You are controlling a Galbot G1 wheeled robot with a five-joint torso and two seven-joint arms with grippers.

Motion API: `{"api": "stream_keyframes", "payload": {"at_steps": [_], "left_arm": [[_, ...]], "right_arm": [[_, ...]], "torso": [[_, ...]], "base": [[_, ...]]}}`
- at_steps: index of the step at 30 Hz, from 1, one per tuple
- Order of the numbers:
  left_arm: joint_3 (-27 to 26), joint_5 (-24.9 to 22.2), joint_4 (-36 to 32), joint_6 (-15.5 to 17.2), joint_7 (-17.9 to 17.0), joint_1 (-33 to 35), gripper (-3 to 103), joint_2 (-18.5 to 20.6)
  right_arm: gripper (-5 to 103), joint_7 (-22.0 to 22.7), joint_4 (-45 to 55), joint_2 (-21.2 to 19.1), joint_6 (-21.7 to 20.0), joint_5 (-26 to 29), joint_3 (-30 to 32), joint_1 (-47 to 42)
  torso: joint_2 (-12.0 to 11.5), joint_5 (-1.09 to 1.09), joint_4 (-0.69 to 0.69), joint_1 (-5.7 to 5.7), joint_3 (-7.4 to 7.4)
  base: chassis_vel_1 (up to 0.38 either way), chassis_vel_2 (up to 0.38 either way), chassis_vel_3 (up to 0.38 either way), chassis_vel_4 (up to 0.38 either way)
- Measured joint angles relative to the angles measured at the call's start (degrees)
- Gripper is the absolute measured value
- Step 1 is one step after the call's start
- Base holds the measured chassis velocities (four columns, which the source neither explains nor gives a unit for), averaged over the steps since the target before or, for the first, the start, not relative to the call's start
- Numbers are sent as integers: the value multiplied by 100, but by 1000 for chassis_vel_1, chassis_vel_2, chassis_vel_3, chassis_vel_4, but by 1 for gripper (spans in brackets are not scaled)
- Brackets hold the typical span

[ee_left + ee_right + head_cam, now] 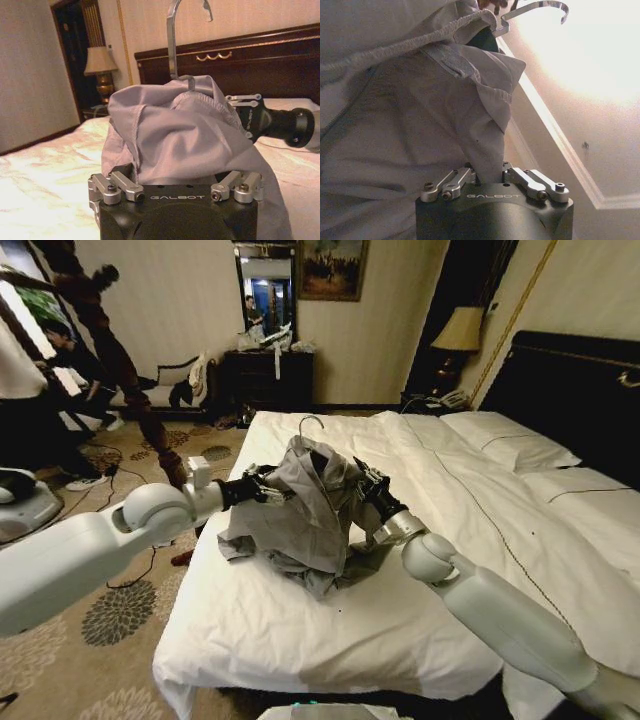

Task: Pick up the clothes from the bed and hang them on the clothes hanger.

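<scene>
Your left gripper (268,490) clamped on grey shirt (305,515), right gripper (368,488) pinching it from opposite side. Shirt bunched between them, draped over hanger (310,424), hook up, lower folds touching bed (300,630).

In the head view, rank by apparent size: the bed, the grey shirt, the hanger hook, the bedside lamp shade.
1. bed
2. grey shirt
3. lamp shade, though it stands farther from the camera, so it looks smaller than it is
4. hanger hook
</scene>
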Motion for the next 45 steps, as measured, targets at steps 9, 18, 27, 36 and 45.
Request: {"api": "stream_keyframes", "payload": {"at_steps": [9,18,27,36,45], "left_arm": [[360,-120,-6,41,-57,-91,64,-156],[256,-92,-110,-54,-73,231,26,-32],[191,-32,-253,-107,-105,303,19,25],[49,-39,-246,-170,-319,346,17,-8],[-127,-8,-290,-211,-412,430,16,7]], "right_arm": [[19,-76,-35,-11,406,-236,120,-123],[20,-87,33,-12,528,-252,157,-224],[20,-139,188,-83,583,-145,316,-387],[35,-496,520,-272,584,-175,629,-772],[68,-479,835,-503,409,66,1098,-1421]], "torso": [[0,1,1,0,0],[0,0,1,0,0],[0,0,0,0,0],[0,0,2,0,0],[0,0,0,0,0]], "base": [[0,0,0,0],[0,0,0,0],[0,0,0,0],[0,0,0,0],[0,0,0,0]]}}
